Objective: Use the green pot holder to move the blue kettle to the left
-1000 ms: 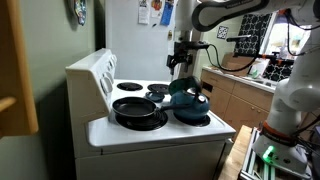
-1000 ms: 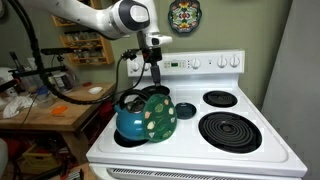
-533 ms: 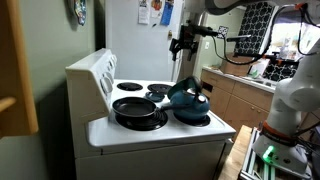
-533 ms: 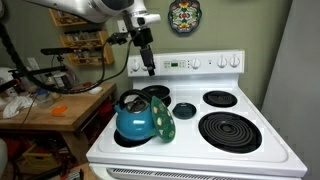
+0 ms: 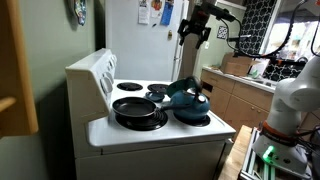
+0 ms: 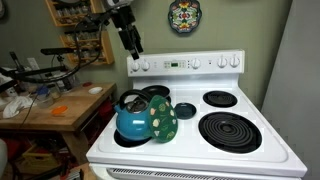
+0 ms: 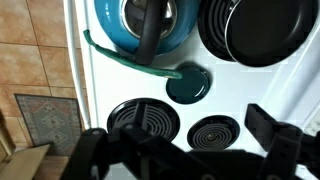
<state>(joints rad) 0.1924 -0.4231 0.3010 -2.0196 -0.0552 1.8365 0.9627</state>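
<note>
The blue kettle (image 6: 130, 120) stands on the front burner of the white stove (image 6: 190, 145) and shows in both exterior views (image 5: 190, 104). The green pot holder (image 6: 161, 122) leans upright against the kettle's side; in the wrist view only its edge (image 7: 132, 63) shows below the kettle (image 7: 120, 25). My gripper (image 6: 129, 36) hangs high above the stove, well clear of both, also seen from the side (image 5: 197, 24). Its jaws stand open and empty, the dark fingers (image 7: 272, 130) framing the bottom of the wrist view.
A black frying pan (image 5: 139, 111) sits on the burner beside the kettle (image 7: 265, 30). A small dark teal disc (image 7: 187, 85) lies mid-stove. Two coil burners (image 6: 232, 130) are bare. A cluttered wooden counter (image 6: 50, 105) flanks the stove, whose control panel (image 6: 190, 65) rises behind.
My gripper has risen from just above the kettle to high over the stove, still open. The pot holder still leans upright against the kettle's side.
</note>
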